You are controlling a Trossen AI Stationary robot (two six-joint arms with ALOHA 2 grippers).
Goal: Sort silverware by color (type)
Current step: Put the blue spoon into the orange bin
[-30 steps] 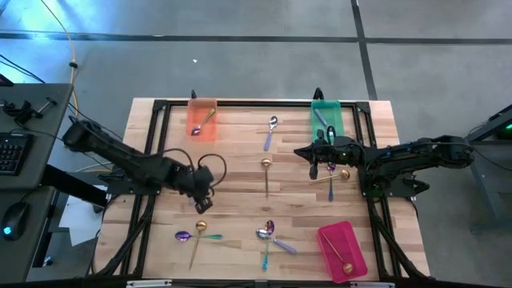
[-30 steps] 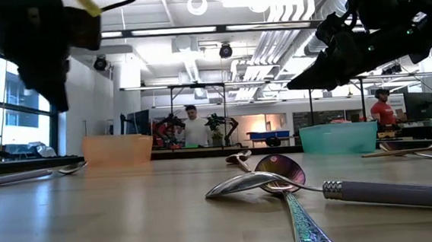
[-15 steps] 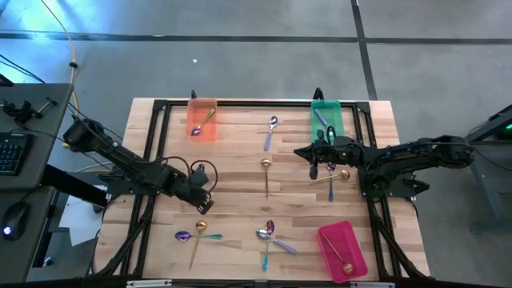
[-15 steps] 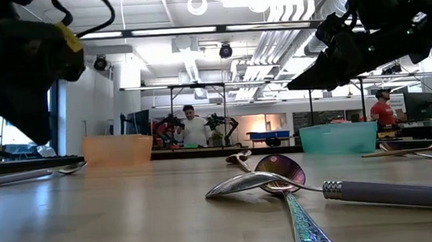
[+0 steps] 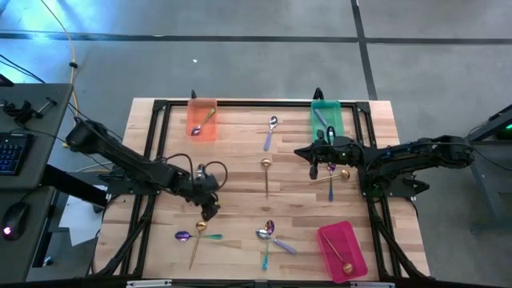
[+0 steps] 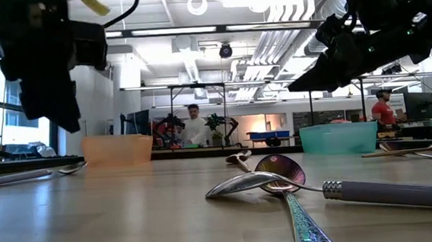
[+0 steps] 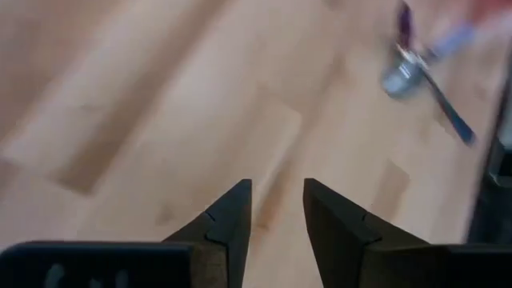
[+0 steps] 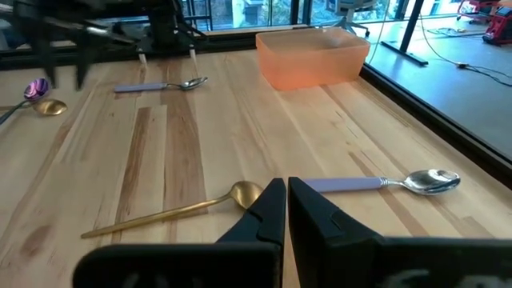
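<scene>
The silverware lies scattered on the wooden table. A gold spoon (image 5: 266,172) and a lavender-handled spoon (image 5: 272,130) lie mid-table. A gold spoon (image 5: 198,238) and a purple-bowled spoon (image 5: 183,236) lie at the near left. A crossed cluster of spoons (image 5: 268,236) lies near centre, and more spoons (image 5: 336,174) lie right of centre. My left gripper (image 5: 210,210) (image 7: 276,210) hovers open over bare wood just above the near-left spoons, nothing between its fingers. My right gripper (image 5: 308,152) (image 8: 286,200) is shut and hovers right of the central gold spoon (image 8: 184,206).
An orange tray (image 5: 202,120) at the far left and a green tray (image 5: 326,118) at the far right each hold a spoon. A pink tray (image 5: 342,250) at the near right holds a gold spoon. A black frame (image 5: 240,104) borders the table. People stand in the room behind.
My left gripper has moved toward the table's near edge and a little to the right, ending closer to the near-left spoons. The spoons have stayed where they were.
</scene>
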